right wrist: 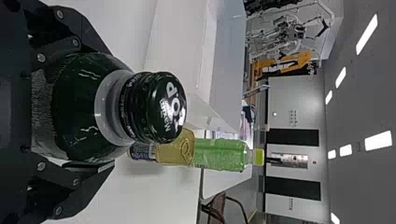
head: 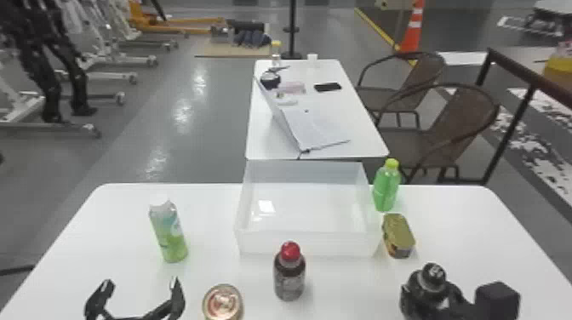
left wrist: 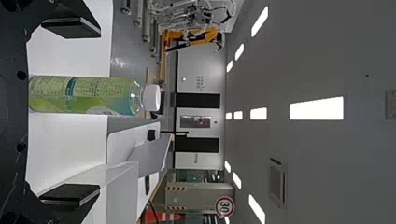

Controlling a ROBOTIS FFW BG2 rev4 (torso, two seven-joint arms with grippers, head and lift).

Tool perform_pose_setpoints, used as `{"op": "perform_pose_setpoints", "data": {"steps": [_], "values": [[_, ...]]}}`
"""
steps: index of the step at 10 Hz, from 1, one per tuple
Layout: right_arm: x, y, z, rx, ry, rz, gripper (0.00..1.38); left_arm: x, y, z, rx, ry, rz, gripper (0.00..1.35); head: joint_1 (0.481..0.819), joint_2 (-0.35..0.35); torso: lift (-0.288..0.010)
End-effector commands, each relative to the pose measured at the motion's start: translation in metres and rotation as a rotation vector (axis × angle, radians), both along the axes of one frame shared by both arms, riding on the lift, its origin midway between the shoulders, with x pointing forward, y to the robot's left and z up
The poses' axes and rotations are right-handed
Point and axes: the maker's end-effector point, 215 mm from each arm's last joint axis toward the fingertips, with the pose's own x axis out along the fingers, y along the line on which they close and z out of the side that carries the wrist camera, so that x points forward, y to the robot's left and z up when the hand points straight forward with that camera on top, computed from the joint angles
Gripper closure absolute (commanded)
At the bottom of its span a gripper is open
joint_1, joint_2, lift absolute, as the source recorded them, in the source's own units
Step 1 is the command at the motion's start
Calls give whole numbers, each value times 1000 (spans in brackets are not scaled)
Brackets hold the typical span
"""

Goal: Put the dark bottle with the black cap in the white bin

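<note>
The dark bottle with the black cap (right wrist: 84, 107) is between the fingers of the right gripper (right wrist: 112, 108), which look closed to its width and pressed against its sides. Beyond those fingers and to their left is the white bin (head: 306, 244); nearly straight ahead of them sits the yellow-green tin (head: 398, 236), with the green bottle (head: 385, 187) farther out. To their left stands the red-capped bottle (head: 290, 276). The left gripper (head: 141, 282) is spread wide, holding nothing, with the white-capped bottle (head: 170, 234) ahead of it. A low carry could knock the red-capped bottle or catch the bin's near wall; a weak pinch on the rounded body might let it twist. The base is hidden, so I cannot tell whether it touches the table.
</note>
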Motion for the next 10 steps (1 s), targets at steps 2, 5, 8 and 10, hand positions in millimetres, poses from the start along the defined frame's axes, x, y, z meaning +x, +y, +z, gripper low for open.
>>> {"op": "perform_pose_setpoints", "data": {"steps": [2,5,8,10], "values": [[0,1,1,8,-1,1,947,0,-1,0,-3,-1,0,130,549,0,-100],[4,7,23,0,-18,10,944,0,-1,-1,-3,1,0,130,549,0,-100],[36,20,77,1,-61,12,941,2,-4,-1,-2,3,-5,130,549,0,-100],[58,29,104,14,-100,21,941,6,-9,-2,-13,5,-13,130,549,0,-100]]}}
